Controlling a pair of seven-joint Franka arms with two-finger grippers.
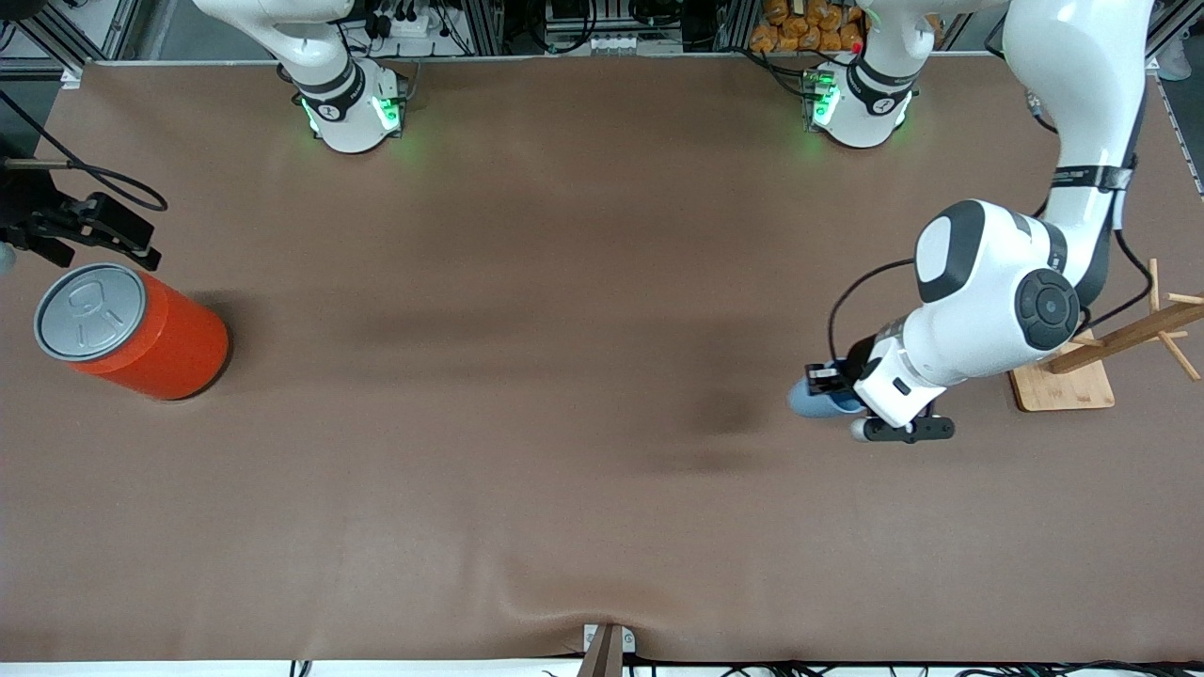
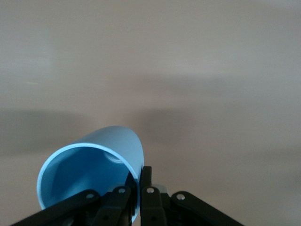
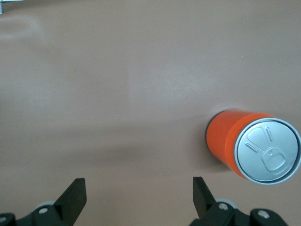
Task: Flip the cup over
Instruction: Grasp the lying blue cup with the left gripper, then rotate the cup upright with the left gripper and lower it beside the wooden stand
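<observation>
The small light-blue cup (image 1: pixel 811 399) hangs tilted on its side above the table, toward the left arm's end. My left gripper (image 1: pixel 826 380) is shut on its wall, one finger inside the rim and one outside. In the left wrist view the cup (image 2: pixel 101 157) shows its darker blue inside, with the left gripper (image 2: pixel 139 178) pinching the rim. My right gripper (image 1: pixel 89 228) waits open above the table at the right arm's end, just beside the orange can. The right gripper (image 3: pixel 138 188) holds nothing.
A large orange can (image 1: pixel 141 334) with a grey pull-tab lid stands upright at the right arm's end; this can (image 3: pixel 251 146) also shows in the right wrist view. A wooden rack on a wooden base (image 1: pixel 1063 384) stands close beside the left arm's wrist.
</observation>
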